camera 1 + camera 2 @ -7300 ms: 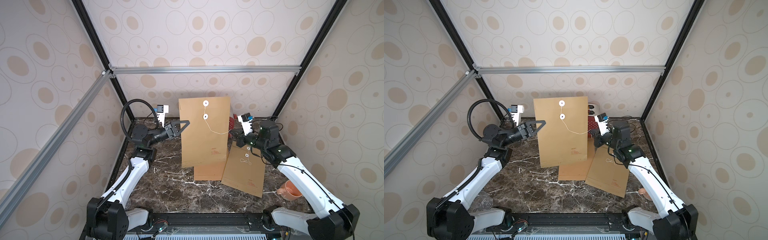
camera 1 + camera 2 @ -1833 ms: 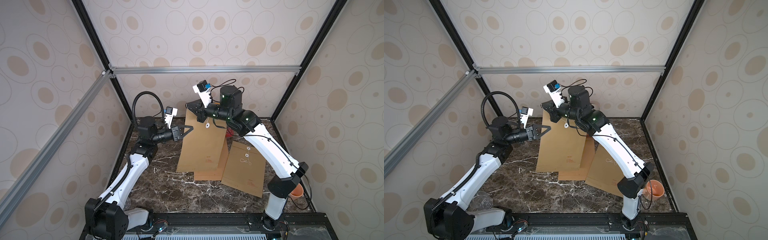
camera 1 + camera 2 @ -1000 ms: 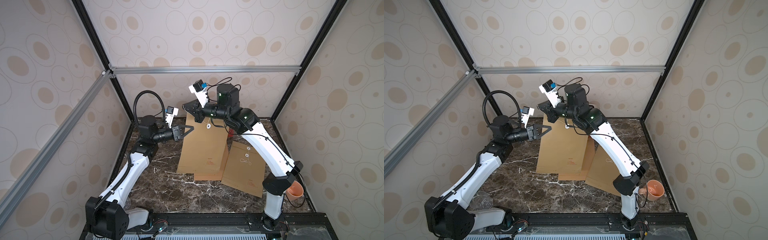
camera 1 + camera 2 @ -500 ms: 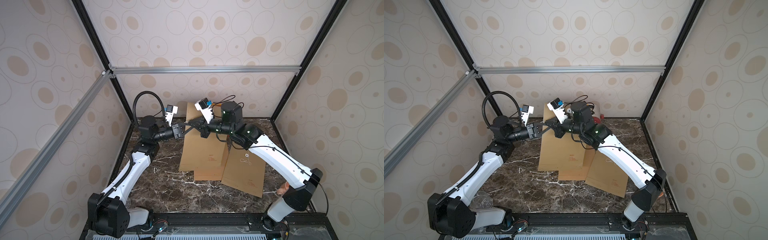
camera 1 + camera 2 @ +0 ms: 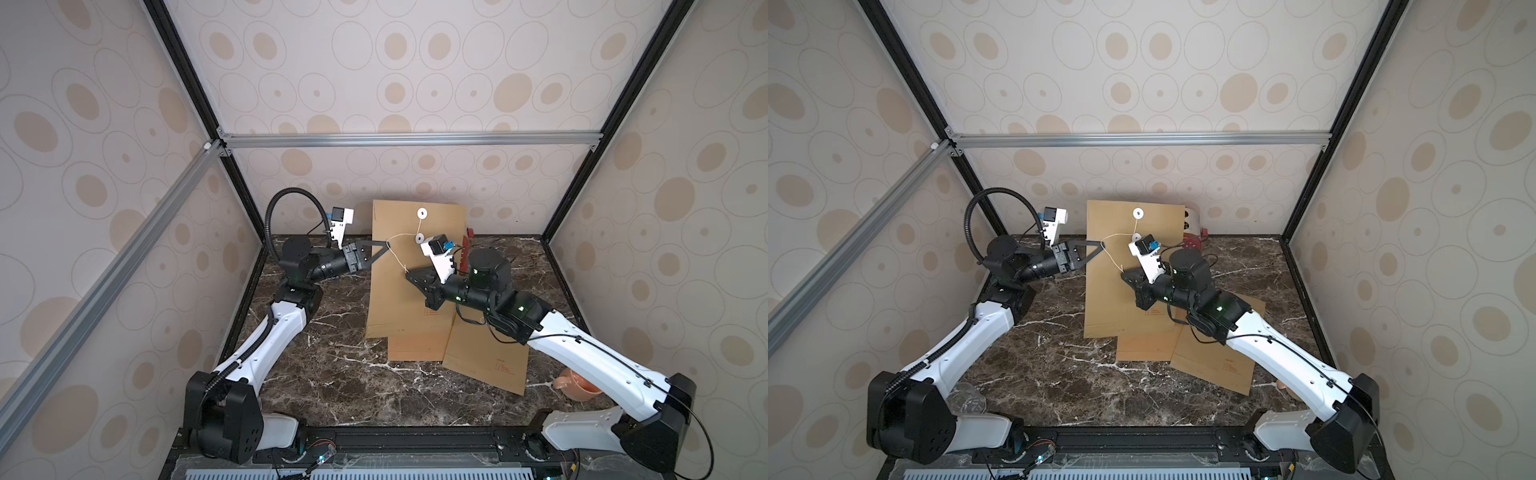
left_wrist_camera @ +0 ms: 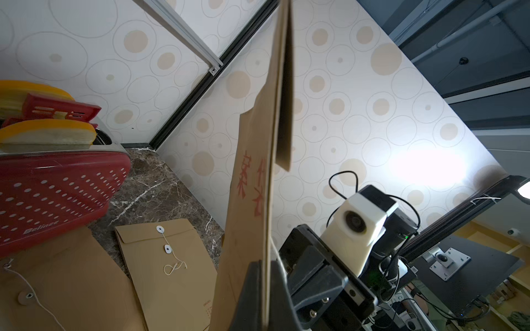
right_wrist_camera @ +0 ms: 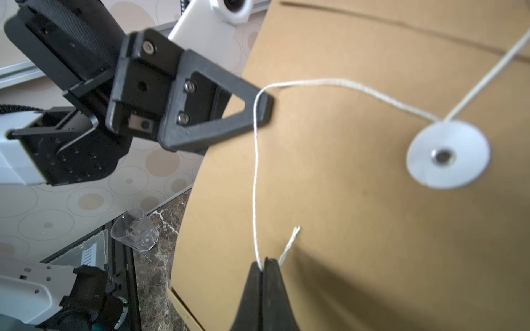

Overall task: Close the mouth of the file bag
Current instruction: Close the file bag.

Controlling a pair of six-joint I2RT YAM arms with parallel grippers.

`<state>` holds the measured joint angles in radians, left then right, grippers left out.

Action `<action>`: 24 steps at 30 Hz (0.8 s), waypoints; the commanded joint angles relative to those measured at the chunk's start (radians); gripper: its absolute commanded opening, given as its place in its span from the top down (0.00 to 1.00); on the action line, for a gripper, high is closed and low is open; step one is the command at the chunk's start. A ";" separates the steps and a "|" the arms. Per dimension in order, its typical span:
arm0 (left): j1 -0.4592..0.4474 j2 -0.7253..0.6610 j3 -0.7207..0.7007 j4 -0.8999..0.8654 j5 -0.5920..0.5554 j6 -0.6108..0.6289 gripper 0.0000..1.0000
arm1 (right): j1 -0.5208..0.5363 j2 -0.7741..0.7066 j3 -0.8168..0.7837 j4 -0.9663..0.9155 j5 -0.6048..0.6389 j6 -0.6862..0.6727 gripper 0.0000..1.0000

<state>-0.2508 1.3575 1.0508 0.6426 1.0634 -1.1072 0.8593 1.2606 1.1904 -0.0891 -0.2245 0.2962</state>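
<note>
Stiff brown kraft file bag (image 5: 390,307) is held upright in the air above marble table (image 5: 332,374). My left gripper (image 6: 265,266) clenched on its side edge, likely to steady face for tying. My right gripper (image 7: 265,262) pinches thin white string (image 7: 255,172) near frayed end. Slack loop crosses tip of left finger. Cord leads to round white lower disc (image 7: 447,154). Winding there looks next.

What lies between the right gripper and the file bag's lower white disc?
White string, pinched by the right gripper, bending past the left gripper to the disc; right wrist view shows it.
</note>
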 commanded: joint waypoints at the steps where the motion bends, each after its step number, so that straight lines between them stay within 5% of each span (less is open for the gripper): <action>1: -0.004 0.003 0.005 0.148 0.001 -0.087 1.00 | 0.006 -0.050 -0.054 0.067 0.051 0.032 1.00; 24: -0.006 0.043 -0.007 0.342 0.013 -0.239 1.00 | -0.002 -0.176 -0.242 0.033 0.231 0.067 1.00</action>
<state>-0.2508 1.4044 1.0340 0.9119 1.0645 -1.3193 0.8589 1.1072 0.9615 -0.0261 -0.0299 0.3622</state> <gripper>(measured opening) 0.052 0.042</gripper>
